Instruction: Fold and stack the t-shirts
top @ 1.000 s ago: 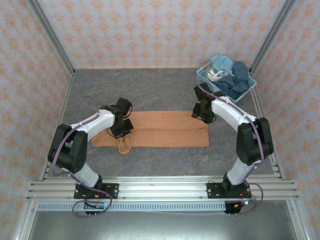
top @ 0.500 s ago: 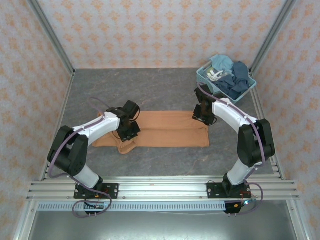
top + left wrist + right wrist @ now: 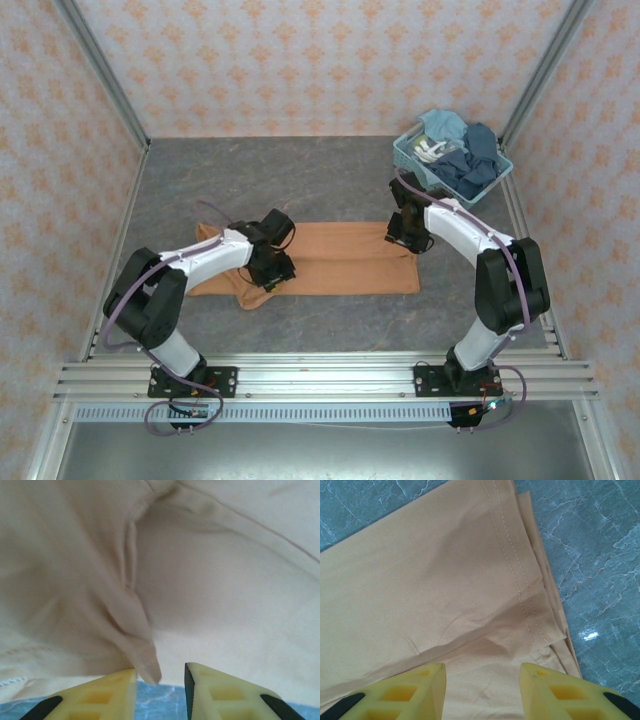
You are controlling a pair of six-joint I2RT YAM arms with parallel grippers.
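T-shirt (image 3: 340,258) lies folded lengthwise; left gripper (image 3: 272,271), jaws parted, straddles its sleeve-end ridge, right gripper (image 3: 406,232) gapes empty over its hem, likely poised to refold.

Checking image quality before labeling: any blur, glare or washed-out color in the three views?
Left wrist: the shirt sits very close to the lens, soft and washed out to pale cream, with its seams blurred. Right wrist: sharp, the hem stitching is readable, and there is one small glare spot on the table. Top external: even light, no glare, everything in focus.
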